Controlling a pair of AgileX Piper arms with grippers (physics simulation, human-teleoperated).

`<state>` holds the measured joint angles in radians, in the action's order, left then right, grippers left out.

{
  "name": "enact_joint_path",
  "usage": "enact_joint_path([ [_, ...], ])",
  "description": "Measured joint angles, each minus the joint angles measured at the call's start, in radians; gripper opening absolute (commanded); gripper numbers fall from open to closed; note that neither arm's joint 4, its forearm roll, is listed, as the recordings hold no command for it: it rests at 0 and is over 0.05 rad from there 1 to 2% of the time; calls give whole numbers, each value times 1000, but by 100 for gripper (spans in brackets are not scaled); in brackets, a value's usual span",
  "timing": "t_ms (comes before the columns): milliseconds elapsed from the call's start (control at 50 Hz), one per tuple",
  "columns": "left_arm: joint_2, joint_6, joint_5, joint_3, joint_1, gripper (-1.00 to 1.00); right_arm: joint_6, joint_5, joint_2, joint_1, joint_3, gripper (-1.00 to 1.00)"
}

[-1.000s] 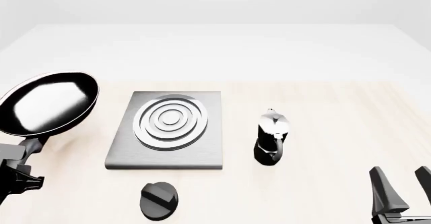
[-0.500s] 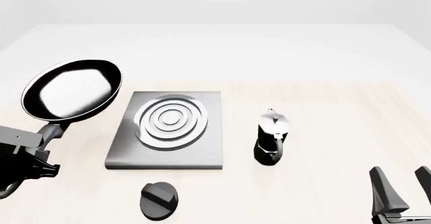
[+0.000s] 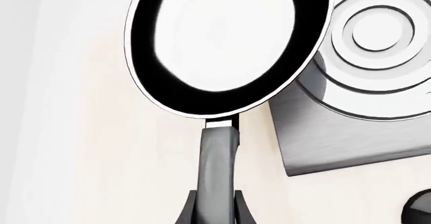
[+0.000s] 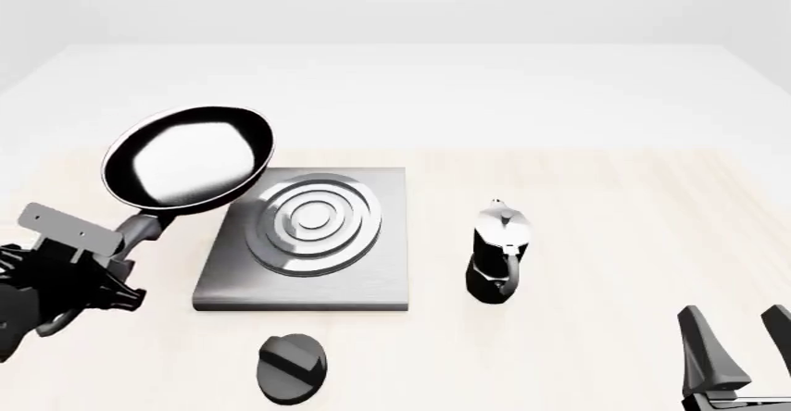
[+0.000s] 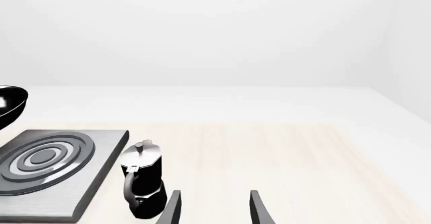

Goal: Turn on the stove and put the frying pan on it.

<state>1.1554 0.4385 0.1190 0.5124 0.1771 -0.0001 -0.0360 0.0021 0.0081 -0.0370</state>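
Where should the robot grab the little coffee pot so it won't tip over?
Probably by the looped handle on the moka pot, which faces the arms' side of the table. The open right gripper sits nearest, so it could come in from that near side, fingers either side of the handle. The pot stands upright and narrow, so a sideways push might topple it.

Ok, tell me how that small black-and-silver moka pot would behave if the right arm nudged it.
The small black-and-silver moka pot stands tall on a narrow base, so a high push would probably tip it. Its glossy faceted body looks rigid and possibly slippery. A low nudge would likely slide it across the pale wooden tabletop.
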Motion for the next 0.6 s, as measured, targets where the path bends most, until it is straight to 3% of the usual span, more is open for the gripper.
enact_joint_path([
  [600,74,29,25,70,-147,-100,0,0,0,0,0,100],
])
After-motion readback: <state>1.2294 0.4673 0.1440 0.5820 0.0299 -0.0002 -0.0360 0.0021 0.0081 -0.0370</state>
